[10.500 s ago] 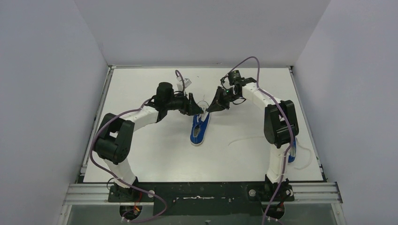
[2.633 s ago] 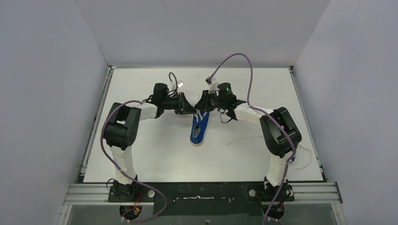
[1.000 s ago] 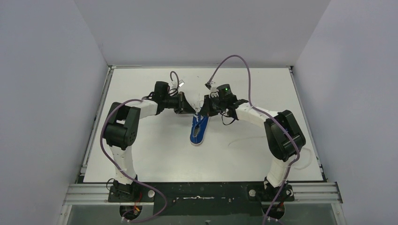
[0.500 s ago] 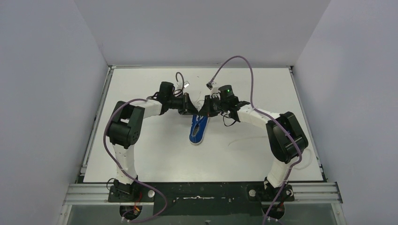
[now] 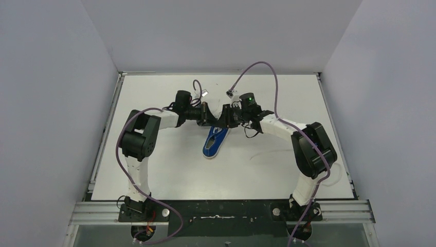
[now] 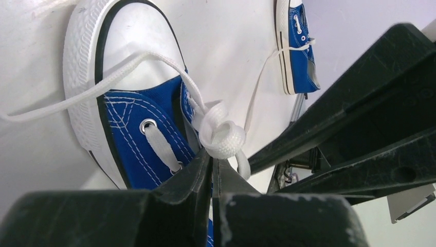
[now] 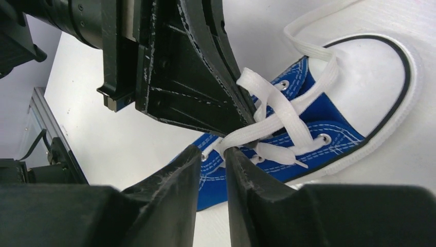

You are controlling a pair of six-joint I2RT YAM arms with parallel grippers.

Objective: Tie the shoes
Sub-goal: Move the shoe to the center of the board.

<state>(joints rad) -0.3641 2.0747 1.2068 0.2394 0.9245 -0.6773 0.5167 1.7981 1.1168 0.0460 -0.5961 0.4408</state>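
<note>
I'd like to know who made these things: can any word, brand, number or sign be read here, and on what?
None can be read.
The near blue shoe shows only stitching, eyelets and white lace; the far shoe is too small to tell.
The left arm and right arm bear no legible marking.

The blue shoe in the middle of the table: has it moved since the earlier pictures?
Yes. The shoe has turned: its heel went slightly left, away from the loose lace.
</note>
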